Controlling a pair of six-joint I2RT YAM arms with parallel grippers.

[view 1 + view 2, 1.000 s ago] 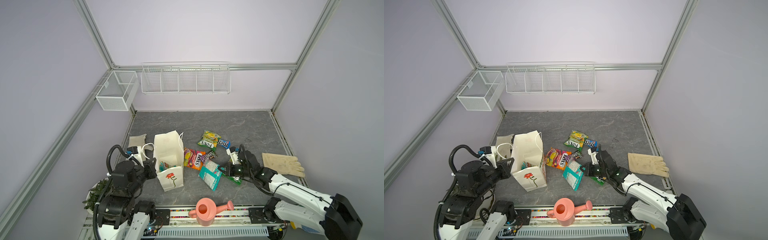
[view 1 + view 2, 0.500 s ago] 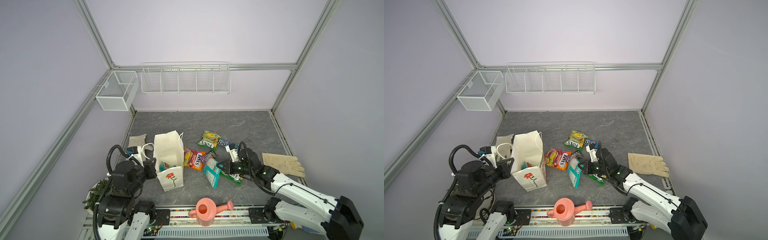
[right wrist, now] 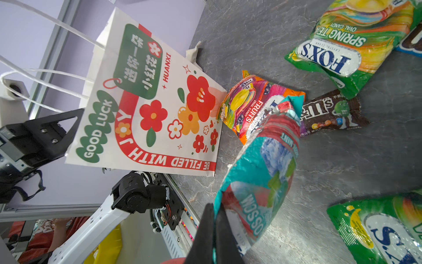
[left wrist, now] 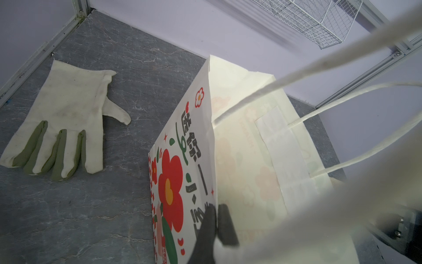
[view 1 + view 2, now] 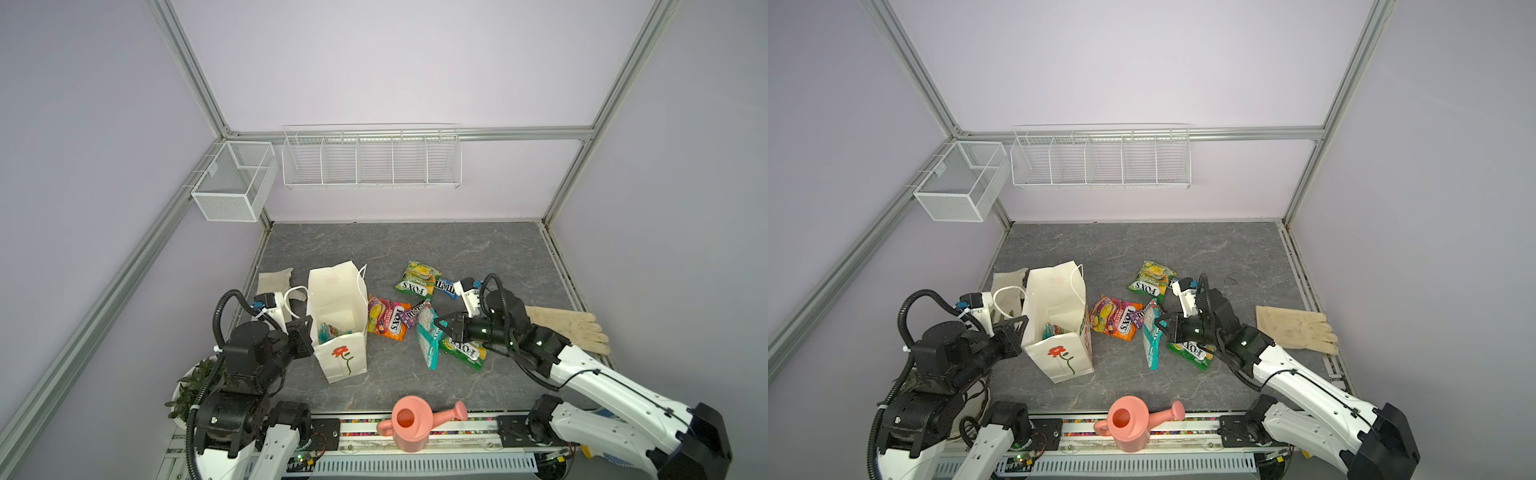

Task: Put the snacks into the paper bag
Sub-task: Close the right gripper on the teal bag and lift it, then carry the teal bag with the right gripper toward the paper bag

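In a top view your paper bag (image 5: 343,359) stands open on the left of the table (image 5: 415,249). The left gripper (image 5: 308,332) is clamped on the bag's rim. The right gripper (image 5: 444,327) pinches a teal pack (image 5: 428,347) tilted up on edge, right of the bag.

From the left wrist, you see both fingers (image 4: 225,226) squeezing the bag's paper edge.

From the right wrist, the fingers (image 3: 203,233) press together on the teal pack's corner. An orange packet (image 3: 249,107) lies just beside the bag.
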